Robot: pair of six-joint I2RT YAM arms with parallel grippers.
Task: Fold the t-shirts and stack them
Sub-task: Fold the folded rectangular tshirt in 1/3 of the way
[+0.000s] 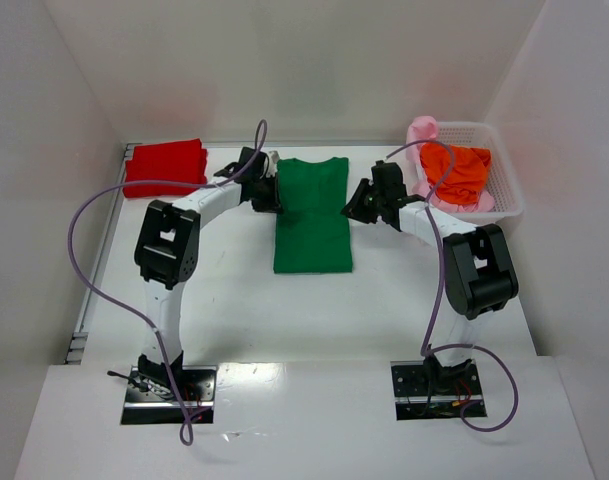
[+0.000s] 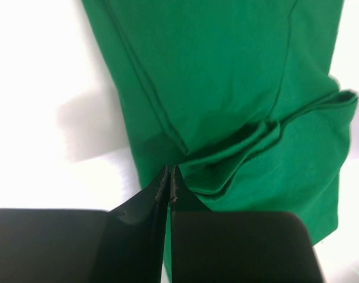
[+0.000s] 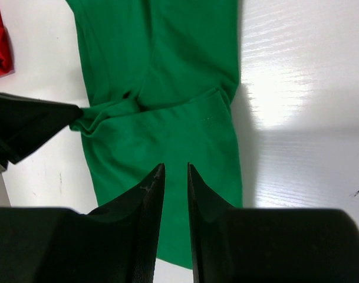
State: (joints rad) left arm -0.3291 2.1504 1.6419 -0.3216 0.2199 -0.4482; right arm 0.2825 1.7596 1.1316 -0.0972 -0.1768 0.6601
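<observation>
A dark green t-shirt point(image 1: 312, 215) lies on the white table, folded into a long strip; it also shows in the left wrist view point(image 2: 226, 88) and the right wrist view point(image 3: 161, 88). My left gripper point(image 1: 267, 192) is at its left edge, jaws shut point(image 2: 169, 171) on a bunched fold of the green cloth. My right gripper point(image 1: 356, 205) is at the shirt's right edge, jaws a little apart point(image 3: 175, 168) and empty above the cloth. A folded red t-shirt point(image 1: 165, 167) lies at the far left. An orange t-shirt point(image 1: 456, 172) and a pale pink t-shirt point(image 1: 424, 132) lie crumpled in the basket.
A white mesh basket point(image 1: 504, 190) stands at the far right against the wall. White walls close in the table on the left, back and right. The left arm's finger point(image 3: 32, 124) shows at the left of the right wrist view.
</observation>
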